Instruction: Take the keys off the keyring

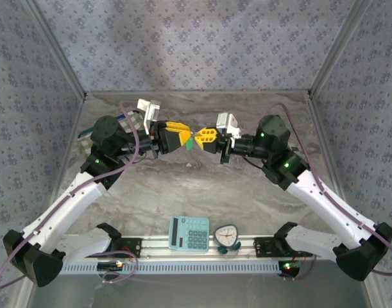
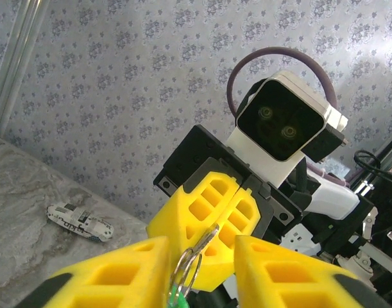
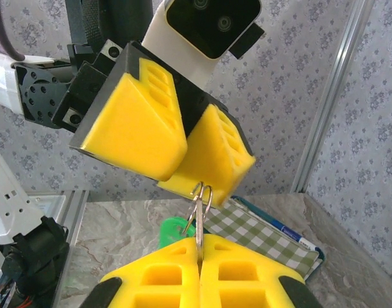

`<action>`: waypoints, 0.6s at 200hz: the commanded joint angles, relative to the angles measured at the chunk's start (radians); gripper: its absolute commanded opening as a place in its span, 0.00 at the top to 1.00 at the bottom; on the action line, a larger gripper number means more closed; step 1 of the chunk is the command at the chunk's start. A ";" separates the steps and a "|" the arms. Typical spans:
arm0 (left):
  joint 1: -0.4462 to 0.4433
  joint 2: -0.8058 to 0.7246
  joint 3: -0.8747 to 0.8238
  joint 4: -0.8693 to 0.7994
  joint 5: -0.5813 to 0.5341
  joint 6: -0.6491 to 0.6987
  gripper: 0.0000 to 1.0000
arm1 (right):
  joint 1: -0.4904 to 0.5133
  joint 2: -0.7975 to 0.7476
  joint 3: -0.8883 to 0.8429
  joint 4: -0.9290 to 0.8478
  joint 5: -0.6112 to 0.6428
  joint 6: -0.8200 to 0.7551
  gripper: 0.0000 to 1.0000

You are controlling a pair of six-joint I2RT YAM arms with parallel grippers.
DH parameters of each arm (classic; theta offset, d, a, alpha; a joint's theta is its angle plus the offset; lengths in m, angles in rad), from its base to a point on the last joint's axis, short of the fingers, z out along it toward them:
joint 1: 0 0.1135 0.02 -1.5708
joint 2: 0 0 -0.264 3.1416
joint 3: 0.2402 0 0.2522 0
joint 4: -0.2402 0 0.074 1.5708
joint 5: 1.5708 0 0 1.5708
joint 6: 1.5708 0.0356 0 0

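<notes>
Calculator [image 1: 189, 233], marbled table [image 1: 183, 189], floral-papered walls [image 1: 196, 45]

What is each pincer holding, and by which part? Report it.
Right pincer clamps the keyring's metal ring. The keyring sits inside the left pincer; a firm grip cannot be told.

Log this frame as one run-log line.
phase: keyring held mid-air | right end effector: shut on metal ring | left end effector: fingers flank keyring, grip unclear | key: not yet off keyring
</notes>
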 commanded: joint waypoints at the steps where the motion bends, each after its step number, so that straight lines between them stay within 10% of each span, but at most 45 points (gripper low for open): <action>1: -0.007 -0.006 0.032 0.008 0.028 0.005 0.72 | -0.004 -0.004 0.031 0.031 -0.017 0.024 1.00; 77: -0.006 -0.010 0.032 0.013 0.015 0.001 1.00 | -0.007 -0.008 0.025 0.035 -0.015 0.024 1.00; 120: 0.020 -0.030 0.011 0.071 -0.022 -0.054 1.00 | -0.007 -0.027 -0.003 0.044 -0.006 0.024 1.00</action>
